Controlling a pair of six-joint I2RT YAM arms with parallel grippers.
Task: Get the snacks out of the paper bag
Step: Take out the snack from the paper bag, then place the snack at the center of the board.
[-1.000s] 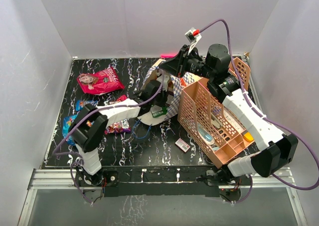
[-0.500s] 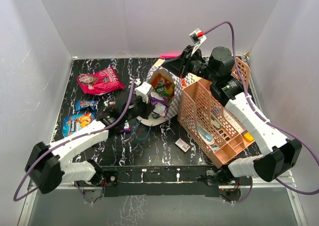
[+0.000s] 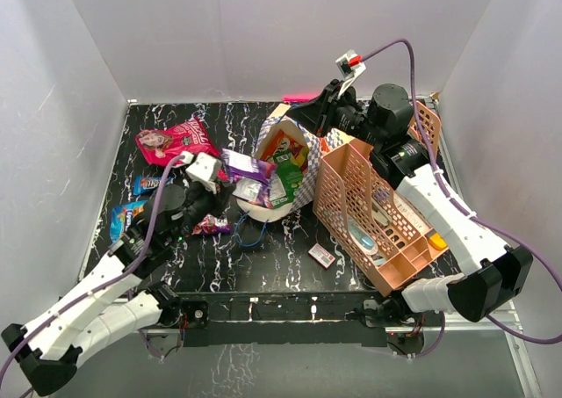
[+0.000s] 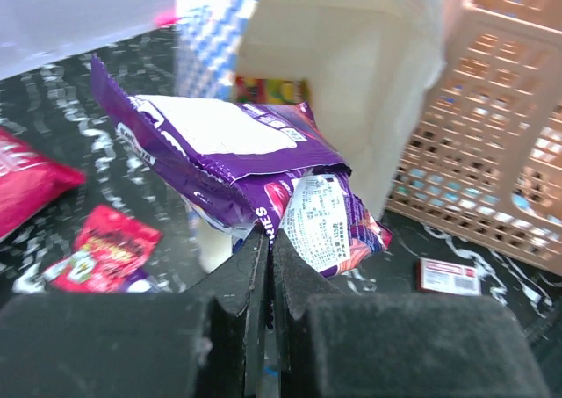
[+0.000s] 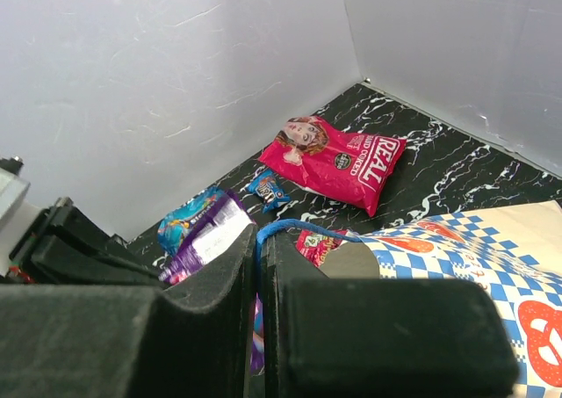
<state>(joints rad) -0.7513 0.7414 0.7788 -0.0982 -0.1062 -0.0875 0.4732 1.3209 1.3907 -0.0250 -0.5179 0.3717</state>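
On tabletop point(image 3: 263, 257), paper bag point(image 3: 309, 177) holds snacks point(image 3: 285, 158); left tool point(image 4: 270, 240) clamps purple packet point(image 4: 228, 165), right tool point(image 5: 257, 244) its handle point(image 5: 303, 229).

The bag point(image 3: 307, 185) lies tipped on the table point(image 3: 263, 266), toward the back, mouth turned leftward, with snacks point(image 3: 285, 159) inside. The rack point(image 3: 351, 187) touches its right side. Above the bag my right gripper point(image 5: 259, 249) pinches its handle point(image 5: 303, 231). Just left of the mouth my left gripper point(image 4: 268, 249) grips a packet point(image 3: 248, 165) above the table. At the back left lies a pouch point(image 3: 176, 141). Nearer me is a small pack point(image 3: 149, 184), then a chip bag point(image 3: 123, 218) at the left edge. A candy pack point(image 3: 211, 225) lies left of the bag, and a box point(image 3: 321, 256) before the rack.
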